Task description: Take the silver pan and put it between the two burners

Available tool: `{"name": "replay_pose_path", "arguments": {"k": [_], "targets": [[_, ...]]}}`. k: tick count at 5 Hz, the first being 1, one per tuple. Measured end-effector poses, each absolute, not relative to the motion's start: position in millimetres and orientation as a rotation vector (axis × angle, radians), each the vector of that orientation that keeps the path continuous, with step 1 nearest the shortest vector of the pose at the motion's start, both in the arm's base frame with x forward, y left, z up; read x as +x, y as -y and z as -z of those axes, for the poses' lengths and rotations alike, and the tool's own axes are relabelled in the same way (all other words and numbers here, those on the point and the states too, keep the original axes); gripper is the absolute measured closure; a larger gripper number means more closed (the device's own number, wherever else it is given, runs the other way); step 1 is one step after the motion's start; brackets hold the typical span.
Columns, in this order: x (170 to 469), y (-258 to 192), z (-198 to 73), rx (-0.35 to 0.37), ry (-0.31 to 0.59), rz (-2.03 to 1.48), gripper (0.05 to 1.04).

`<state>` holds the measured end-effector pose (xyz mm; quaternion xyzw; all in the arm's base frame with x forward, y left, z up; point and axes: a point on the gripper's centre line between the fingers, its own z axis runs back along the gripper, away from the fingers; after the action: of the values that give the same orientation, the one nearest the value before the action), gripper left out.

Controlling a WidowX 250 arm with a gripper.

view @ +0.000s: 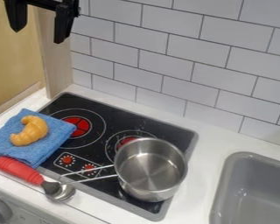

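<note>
Up in the top left corner of the view hangs the gripper (40, 19), high over the work, its two fingers spread wide with a clear gap between them! Down on the black stove (113, 111), the silver pan (151, 170) sits upright towards the front right corner, overlapping the near part of the right burner (129, 141), its wire handle (87, 174) pointing left, out towards the front edge. Over to the left burner (77, 126), open to view, and beside it the blue cloth (57, 133), draped across the stove's left side and onto the counter (201, 164), with a croissant (30, 131) lying right on top! Along the counter's front edge, at the left, lies a red-handled utensil (19, 170), its metal end near the tip of the pan's handle. Off the stove's right side, the grey sink (223, 188); behind it all, the tiled wall (166, 57).
</note>
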<state>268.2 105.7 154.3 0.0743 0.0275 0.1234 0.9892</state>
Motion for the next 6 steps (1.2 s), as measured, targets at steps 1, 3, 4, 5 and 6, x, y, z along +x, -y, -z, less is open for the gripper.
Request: {"name": "replay_pose_path", "arguments": {"k": [1,3,4,5,6], "targets": [[259,-99,-138,0.139,-0.116,-0.230,0.085],[242,-47,-97,0.111,-0.154,0.001,0.085],[237,-13,-79,0.114,-0.144,0.126,0.085],[237,7,-72,0.123,-0.111,0.194,0.085],[238,16,-59,0.133,-0.111,0.245,0.085]]}}
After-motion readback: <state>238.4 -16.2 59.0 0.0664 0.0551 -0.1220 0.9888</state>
